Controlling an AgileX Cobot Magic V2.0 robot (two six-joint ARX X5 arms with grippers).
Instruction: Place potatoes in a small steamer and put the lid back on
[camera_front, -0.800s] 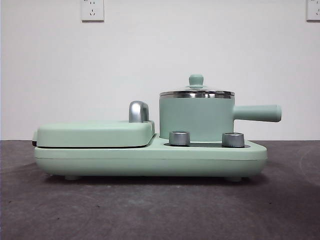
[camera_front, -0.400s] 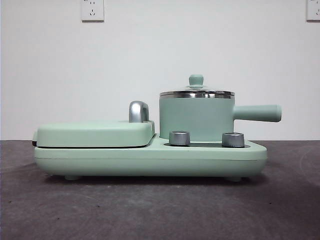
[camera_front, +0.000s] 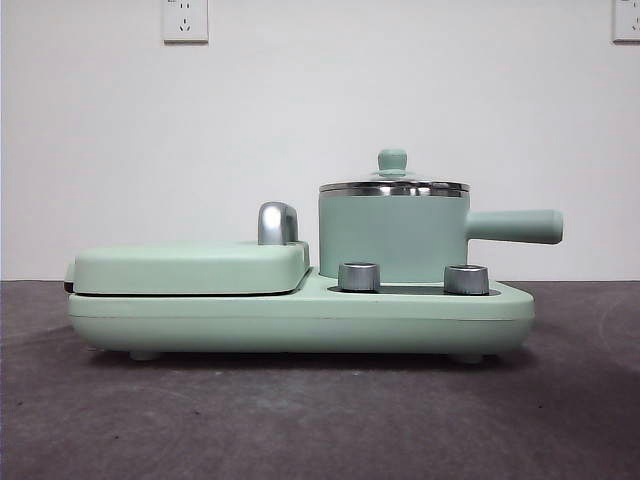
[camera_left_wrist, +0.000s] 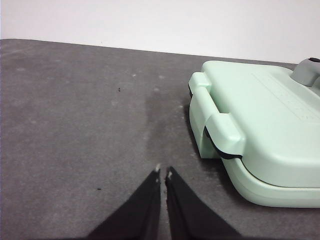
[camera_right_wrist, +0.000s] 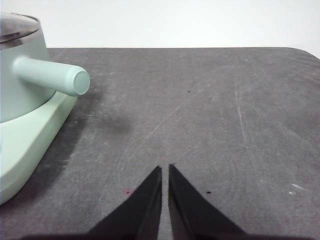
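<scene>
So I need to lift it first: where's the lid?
In the front view, the lid sits on the small steamer, right of the grill cover.

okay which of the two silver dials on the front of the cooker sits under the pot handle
The dial on the handle side, right in the front view, below where the handle leaves the small steamer; the other dial sits nearer the grill plate.

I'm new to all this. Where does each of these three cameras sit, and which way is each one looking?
Front view: low, near table height, looking level across the table at the small steamer with the lid on; no robot part shows.
Left wrist view: on the left arm, looking down past the left gripper at the grill cover.
Right wrist view: on the right arm, looking past the right gripper at the steamer's side handle.
Shared: the front and right wrist views both show the steamer.
</scene>
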